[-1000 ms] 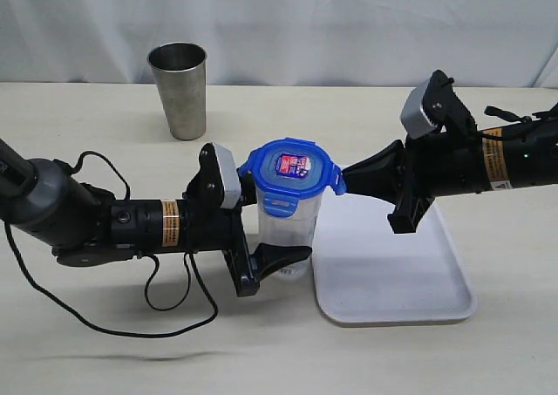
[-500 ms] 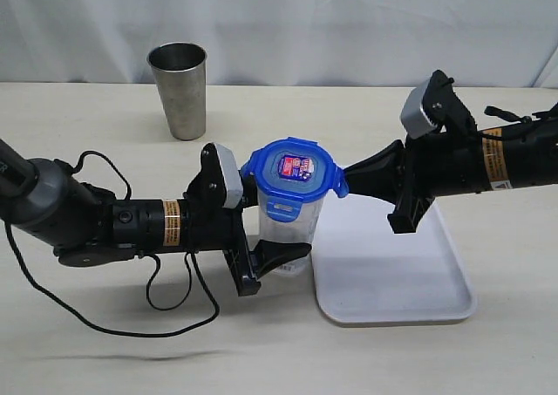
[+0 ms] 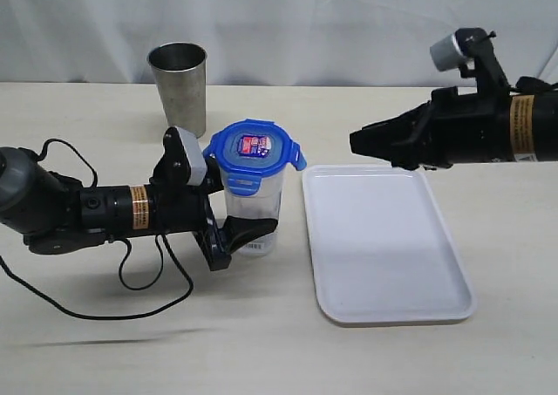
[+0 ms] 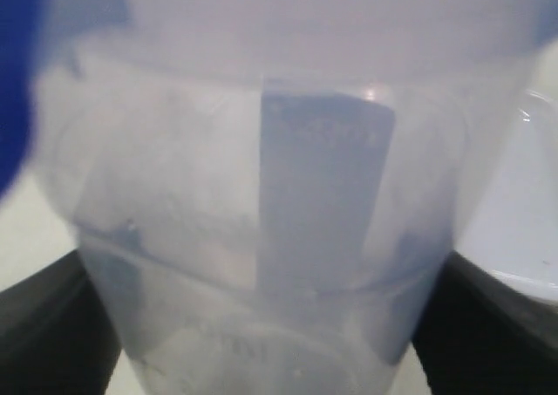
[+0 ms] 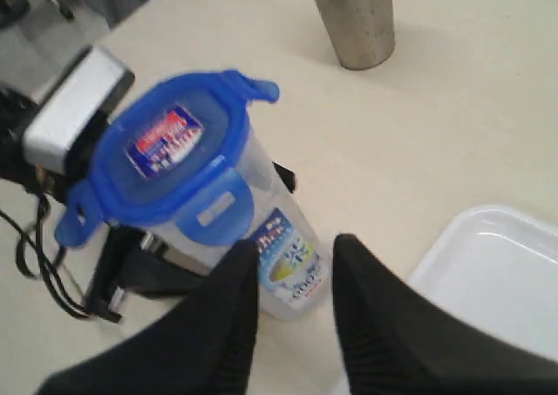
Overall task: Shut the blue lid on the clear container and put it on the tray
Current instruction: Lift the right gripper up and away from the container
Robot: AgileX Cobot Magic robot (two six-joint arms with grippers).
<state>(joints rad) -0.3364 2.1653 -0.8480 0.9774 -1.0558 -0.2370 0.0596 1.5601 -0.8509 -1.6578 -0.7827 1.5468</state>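
The clear container (image 3: 254,212) stands upright just left of the tray (image 3: 388,255), with the blue lid (image 3: 254,148) on top. The lid's near flap is folded down and its right flap sticks out. My left gripper (image 3: 250,225) is shut on the container's lower body; in the left wrist view the container (image 4: 314,238) fills the space between the black fingers (image 4: 44,334). My right gripper (image 3: 356,142) hangs open above the tray's far left corner, apart from the lid. In the right wrist view the lid (image 5: 174,151) and container (image 5: 288,269) lie beyond the gripper (image 5: 296,248).
A steel tumbler (image 3: 179,90) stands at the back left of the table, also seen as the tumbler (image 5: 353,20). The left arm's cable (image 3: 144,286) loops on the table in front of it. The tray (image 5: 497,273) holds nothing.
The left arm has drawn the container leftwards, away from the tray's edge. The right gripper has let go of the lid's flap and pulled back up and to the right.
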